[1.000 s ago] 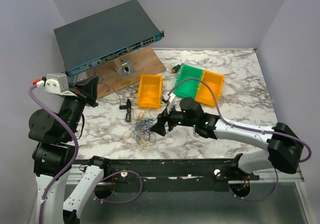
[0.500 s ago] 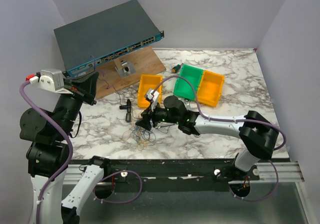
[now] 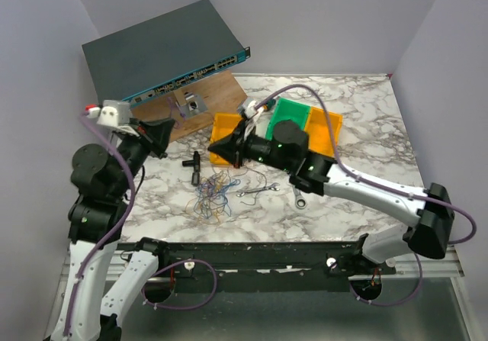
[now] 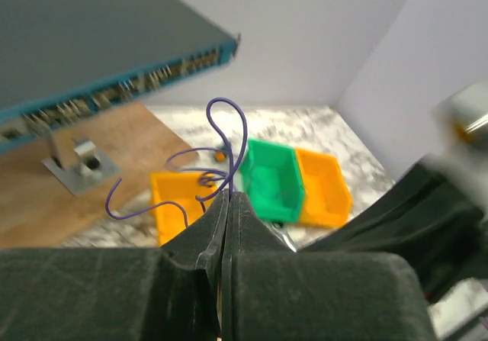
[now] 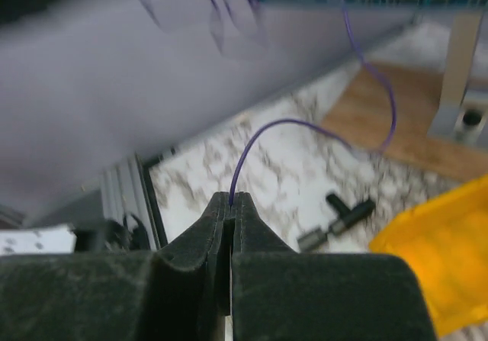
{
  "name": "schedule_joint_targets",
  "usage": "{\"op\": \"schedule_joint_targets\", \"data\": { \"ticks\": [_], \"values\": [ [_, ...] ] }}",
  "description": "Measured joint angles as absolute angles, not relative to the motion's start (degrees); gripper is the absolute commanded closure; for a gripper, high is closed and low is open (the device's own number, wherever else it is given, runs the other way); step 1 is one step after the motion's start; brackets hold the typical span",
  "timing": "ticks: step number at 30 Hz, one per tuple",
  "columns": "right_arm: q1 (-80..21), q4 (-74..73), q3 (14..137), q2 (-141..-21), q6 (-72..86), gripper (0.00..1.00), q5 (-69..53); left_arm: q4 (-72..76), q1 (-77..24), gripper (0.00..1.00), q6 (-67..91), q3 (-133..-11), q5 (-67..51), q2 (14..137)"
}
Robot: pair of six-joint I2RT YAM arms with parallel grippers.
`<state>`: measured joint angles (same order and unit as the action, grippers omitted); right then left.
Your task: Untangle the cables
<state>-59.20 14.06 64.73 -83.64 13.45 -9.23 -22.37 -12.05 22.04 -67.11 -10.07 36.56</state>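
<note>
The cables [image 3: 216, 194] lie as a loose tangle of blue, yellow and orange wires on the marble table, in front of both grippers. A thin purple wire [image 4: 229, 127] curls up out of my left gripper [image 4: 229, 196], which is shut on it and raised at the left [image 3: 165, 137]. My right gripper [image 5: 231, 197] is shut on a purple wire [image 5: 305, 125] too, and the wire arcs away toward the wooden board. In the top view the right gripper [image 3: 213, 156] hangs above and just behind the tangle.
Two silver wrenches [image 3: 256, 191] [image 3: 299, 199] lie right of the tangle. A black T-shaped part [image 3: 194, 166] sits to its left. Yellow [image 3: 226, 126], green [image 3: 294, 115] and orange [image 3: 329, 131] bins stand behind. A network switch [image 3: 152, 51] leans over a wooden board [image 3: 221, 97] holding a metal bracket [image 3: 190, 103].
My right gripper closed on the purple wire and lifted back from the tangle toward the yellow bin. The left arm swung right, closer to it. The wrenches came into view.
</note>
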Motion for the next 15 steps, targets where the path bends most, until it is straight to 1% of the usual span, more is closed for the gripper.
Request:
{"op": "schedule_joint_targets", "data": {
  "ticks": [3,5,10,15],
  "values": [
    [-59.20,12.25,71.55,-79.13,13.50,0.99,-6.92,-19.42,-12.05,1.00,25.52,-58.98,-15.22,37.65],
    [-59.20,11.73,73.63,-77.06,13.69,0.99,-5.34,-17.87,-12.05,1.00,27.75,-55.16,-18.44,38.52],
    [-59.20,8.73,74.22,-75.77,15.35,0.99,-0.99,-13.58,-12.05,1.00,32.42,-48.64,-25.82,40.29],
    [-59.20,4.16,73.58,-76.36,16.93,0.99,2.02,-6.76,-12.21,1.00,35.83,-46.15,-30.94,39.18]
  ]
}}
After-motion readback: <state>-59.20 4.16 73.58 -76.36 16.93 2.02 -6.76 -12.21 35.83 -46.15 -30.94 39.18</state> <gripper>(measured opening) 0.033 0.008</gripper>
